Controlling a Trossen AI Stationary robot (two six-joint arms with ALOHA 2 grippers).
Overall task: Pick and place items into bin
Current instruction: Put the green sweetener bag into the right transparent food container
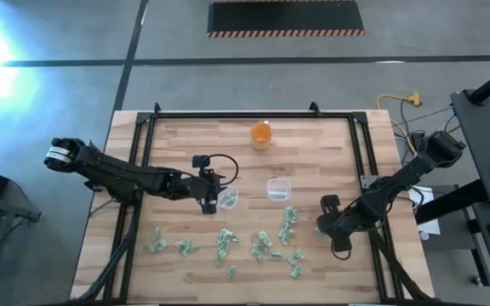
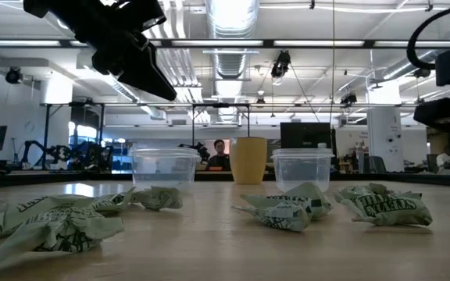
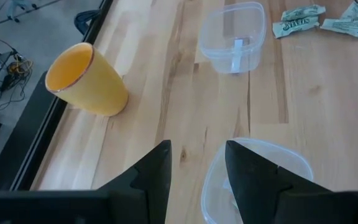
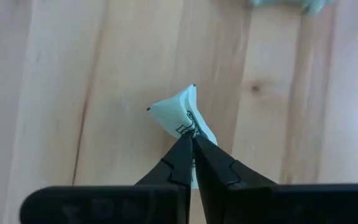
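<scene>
Right wrist view shows my right claw [image 4: 192, 146] with both dark fingers pressed together on one small pale green wrinkly piece [image 4: 182, 116], which has black print on it. The piece sticks out past my fingertips, above the light wooden table [image 4: 61, 93]. I pinch it across its middle.

From the high view, this right claw [image 1: 328, 223] is over the right part of the table, just beside the group of crumpled pale green pieces [image 1: 262, 242] that lie scattered along the near side of the board. My left claw [image 1: 208, 197] hangs over the left clear plastic tub [image 1: 227, 198], near the middle of the table. In the left wrist view its fingers [image 3: 157, 171] stand apart, well above the rim of this tub [image 3: 260, 180], and they hold nothing. The second clear plastic tub [image 3: 234, 36] stands further away, and the orange plastic cup [image 3: 86, 78] is upright beside it, close to the black metal frame [image 1: 228, 114] at the far edge.
</scene>
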